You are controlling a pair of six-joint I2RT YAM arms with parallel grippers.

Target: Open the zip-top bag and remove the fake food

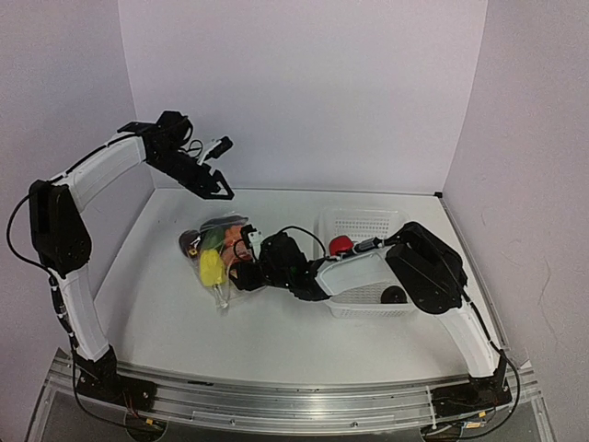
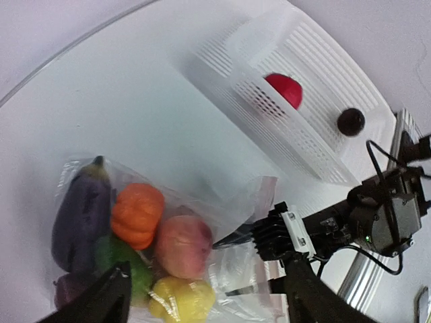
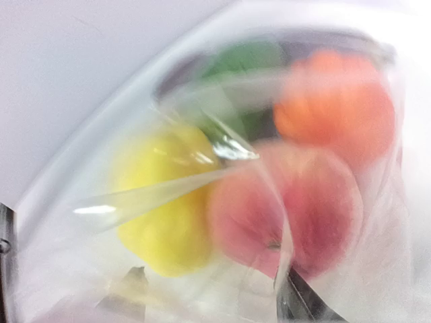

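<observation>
The left gripper (image 1: 217, 168) is hovering high, fingers wide apart. The right gripper (image 2: 232, 264), fingers parted, is nosing at the zip-top bag (image 2: 202, 198), lying on the table (image 1: 166, 313) beside the basket (image 2: 296, 134), fake food (image 2: 183, 246) inside

We list the zip-top bag (image 2: 222, 202): clear, with white glints. The fake food (image 2: 175, 242) inside it:
- aubergine (image 2: 81, 215), dark purple
- pumpkin (image 2: 137, 214), orange
- peach (image 2: 188, 250), pink-blushed
- yellow piece (image 2: 182, 299)
- green piece (image 2: 121, 259)

Basket (image 2: 303, 134): white, slotted mesh pattern. It holds a red piece (image 2: 283, 89) and a near-black piece (image 2: 351, 121). Bench (image 2: 135, 101): white.
</observation>
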